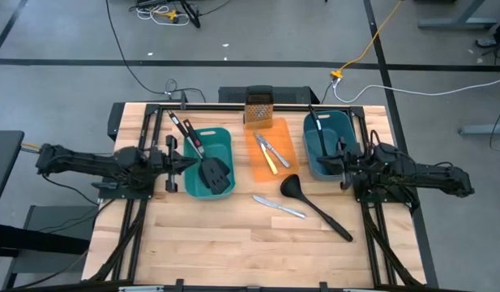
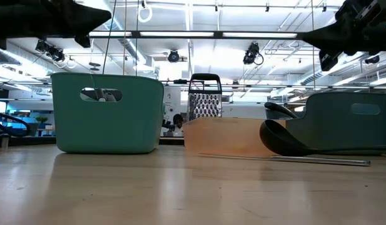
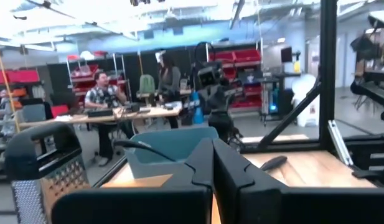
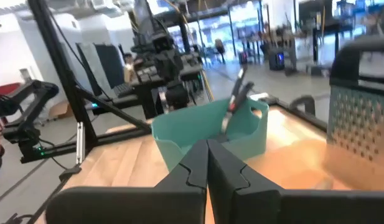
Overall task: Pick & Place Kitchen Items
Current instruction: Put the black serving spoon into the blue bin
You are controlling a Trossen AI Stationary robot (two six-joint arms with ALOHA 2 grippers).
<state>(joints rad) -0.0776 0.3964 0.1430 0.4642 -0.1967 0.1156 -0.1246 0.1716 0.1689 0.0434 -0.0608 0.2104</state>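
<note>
Two black slotted spatulas (image 1: 215, 172) lie in the left teal tub (image 1: 202, 188), their handles leaning on its far left rim. Two table knives, one of them yellow-handled (image 1: 270, 152), lie on the orange tray (image 1: 287, 146). A black ladle handle (image 1: 317, 122) sticks out of the right teal tub (image 1: 314, 144). A silver knife (image 1: 278, 206) and a black ladle (image 1: 314, 207) lie flat on the table, near the middle. My left gripper (image 1: 181, 162) is shut and empty, raised beside the left tub. My right gripper (image 1: 329, 163) is shut and empty, raised over the right tub's near part.
A brownish box grater (image 1: 258, 108) stands upright at the far edge behind the tray. Bare wood (image 1: 209, 235) lies along the near side of the table. People sit at a desk (image 3: 107, 96) in the room beyond.
</note>
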